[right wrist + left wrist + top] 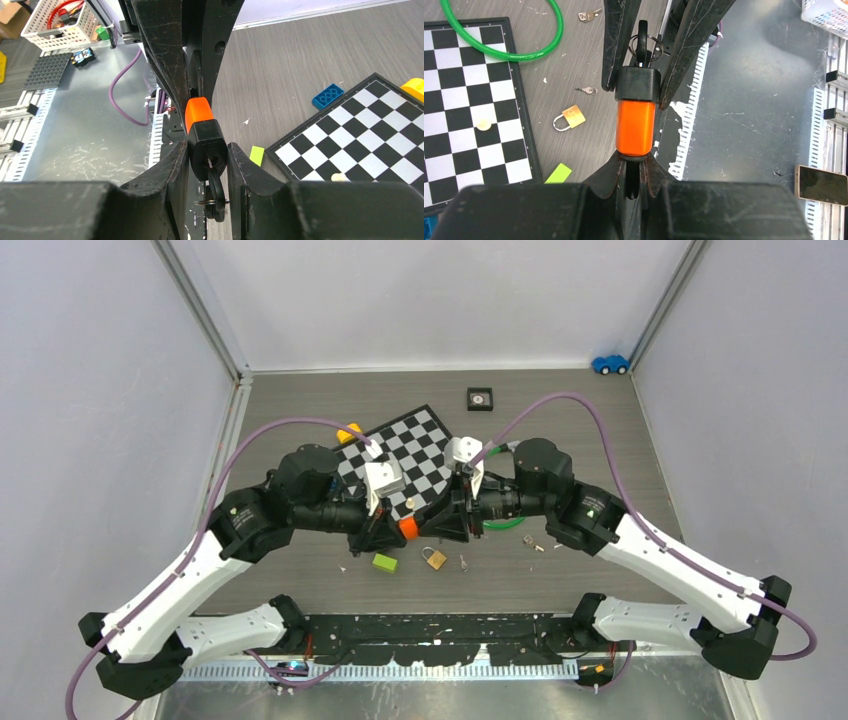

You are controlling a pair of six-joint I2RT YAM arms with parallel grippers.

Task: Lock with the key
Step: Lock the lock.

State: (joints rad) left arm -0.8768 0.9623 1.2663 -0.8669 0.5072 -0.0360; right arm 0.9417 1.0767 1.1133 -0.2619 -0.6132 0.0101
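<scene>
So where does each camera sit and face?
Top external: above and behind the bases, looking down on the table; both arms show.
Left wrist: on the left arm, facing the right arm; left fingers grip the lock by its orange end.
Right wrist: mirrored, facing the left arm; right fingers grip the black end holding the key.
Shared by all: lock, chessboard.

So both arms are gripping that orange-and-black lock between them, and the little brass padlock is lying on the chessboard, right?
Not quite. The brass padlock lies on the table beside the chessboard, not on it; the left wrist view shows this. The rest holds: both arms grip the orange-and-black lock between them.
</scene>
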